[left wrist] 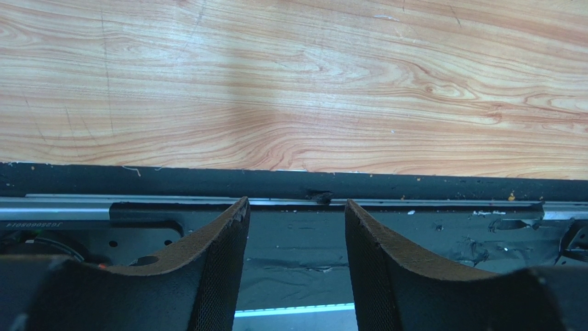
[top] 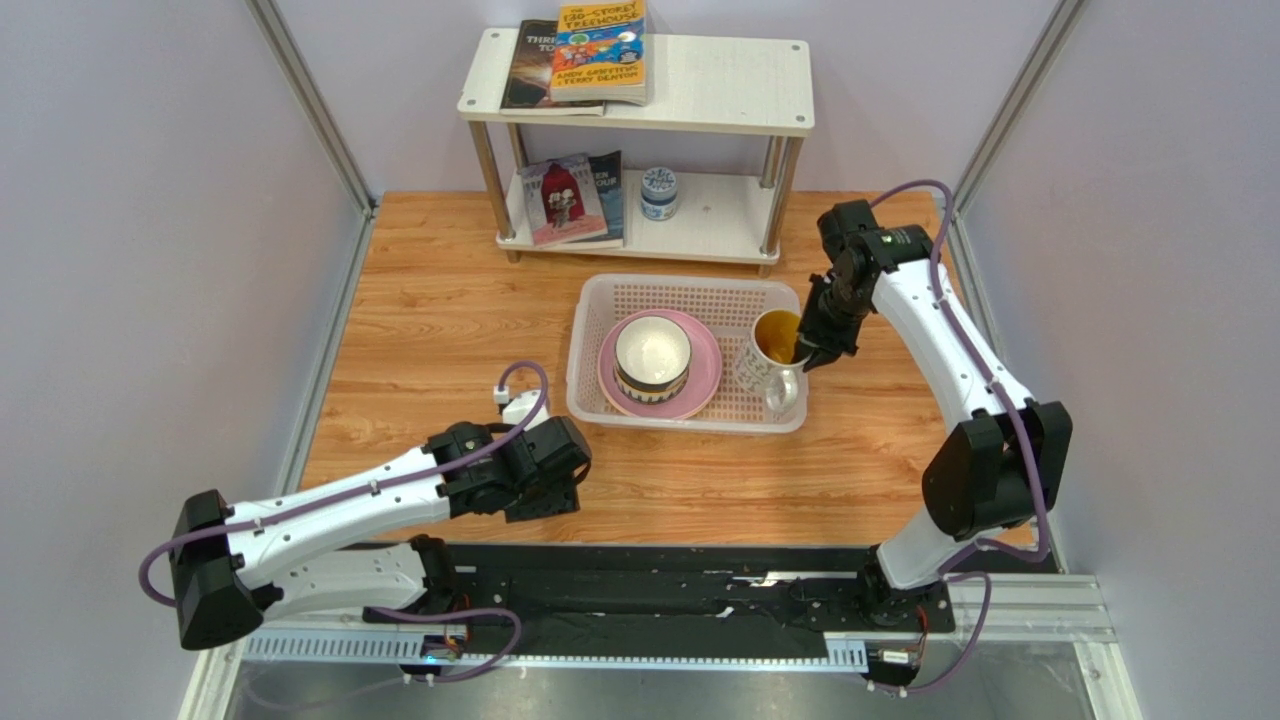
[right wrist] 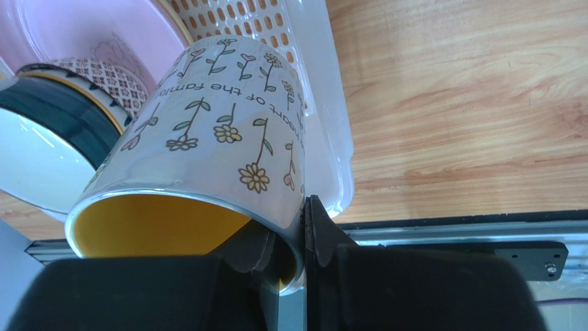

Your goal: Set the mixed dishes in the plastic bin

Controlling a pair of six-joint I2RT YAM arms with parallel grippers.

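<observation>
The left arm lies low, elbow out to the left, and the left gripper [left wrist: 293, 207] points downward with its jaws apart, holding nothing. The right arm reaches forward and bends inward, wrist tipped down. The right gripper [right wrist: 301, 238] pinches the rim of the mug [right wrist: 207, 138], one finger inside, one outside.

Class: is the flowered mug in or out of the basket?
Out: the flowered white mug is above the white perforated plastic basket, rim pinched by the right end effector.

Flowered mug [top: 777, 348], yellow inside, tilted at the white bin [top: 589, 338] edge — beside a bowl [top: 652, 356] stacked on a pink plate [top: 703, 386].
</observation>
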